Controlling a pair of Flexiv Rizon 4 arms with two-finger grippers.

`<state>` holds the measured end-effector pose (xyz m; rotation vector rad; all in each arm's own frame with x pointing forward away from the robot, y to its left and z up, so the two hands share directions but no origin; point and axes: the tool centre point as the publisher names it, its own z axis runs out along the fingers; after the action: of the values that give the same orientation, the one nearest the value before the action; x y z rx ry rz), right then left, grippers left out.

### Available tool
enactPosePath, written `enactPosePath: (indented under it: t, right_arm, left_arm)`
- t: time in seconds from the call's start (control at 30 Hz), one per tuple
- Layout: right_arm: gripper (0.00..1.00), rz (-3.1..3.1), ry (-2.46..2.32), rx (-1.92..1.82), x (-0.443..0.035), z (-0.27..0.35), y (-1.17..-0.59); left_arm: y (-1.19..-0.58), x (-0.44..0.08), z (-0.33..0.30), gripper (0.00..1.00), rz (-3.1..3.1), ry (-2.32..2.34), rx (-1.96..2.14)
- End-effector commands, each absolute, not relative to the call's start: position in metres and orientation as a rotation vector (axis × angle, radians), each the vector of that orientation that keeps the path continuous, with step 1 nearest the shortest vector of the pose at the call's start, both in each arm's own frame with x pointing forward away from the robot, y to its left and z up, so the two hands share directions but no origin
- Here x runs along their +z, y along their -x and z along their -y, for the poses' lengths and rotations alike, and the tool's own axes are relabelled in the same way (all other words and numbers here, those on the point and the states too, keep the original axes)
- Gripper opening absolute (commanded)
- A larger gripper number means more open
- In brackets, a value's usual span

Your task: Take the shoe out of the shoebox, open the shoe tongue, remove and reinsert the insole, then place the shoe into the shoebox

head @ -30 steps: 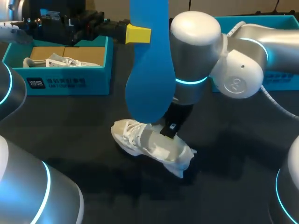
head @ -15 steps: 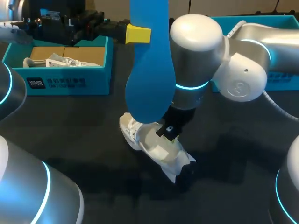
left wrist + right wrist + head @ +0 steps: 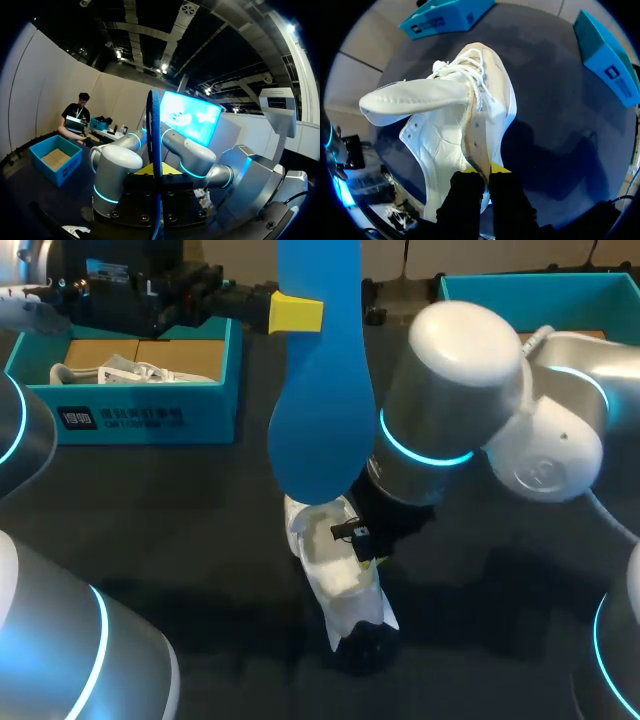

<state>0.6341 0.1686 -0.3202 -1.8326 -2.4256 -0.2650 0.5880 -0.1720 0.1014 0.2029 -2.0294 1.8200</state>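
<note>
The dark desk (image 3: 150, 500), matte and seemingly soft-topped, carries a teal shoebox (image 3: 140, 415) at its far left, with a second white shoe (image 3: 135, 371) lying inside, and another teal box (image 3: 520, 285) at its far right. The right arm (image 3: 450, 430) bends in over the middle. The blue insole (image 3: 320, 390) hangs upright, its long axis near vertical and its broad end down, held partway up by the left claw (image 3: 305, 313), which is clenched on it. Directly under that lower end is the white shoe (image 3: 340, 580), upright with its sole down, its long axis running from beneath the insole toward the desk's near edge; whether it rests on the desk is unclear. The tongue (image 3: 415, 97) is folded well out, leaving the mouth open. The right claw (image 3: 481, 172) pinches the shoe's collar wall between both fingers. With the insole's tip still well above the opening, reinsertion looks like the step in hand, and the left claw is the one placed to lower it
</note>
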Motion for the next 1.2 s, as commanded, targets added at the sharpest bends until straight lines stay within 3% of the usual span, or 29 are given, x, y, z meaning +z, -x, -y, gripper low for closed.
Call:
enactPosePath:
  t: [0.03,1.2]
  right_arm:
    - [0.00,2.243,2.068,-0.404,-0.320,-0.168,-0.628]
    - [0.00,2.094,2.003,-0.438,-0.376,-0.179,-0.653]
  left_arm:
    - [-0.589,0.102,0.174,0.00,2.032,-0.202,1.816]
    - [-0.589,0.102,0.174,0.00,2.032,-0.202,1.816]
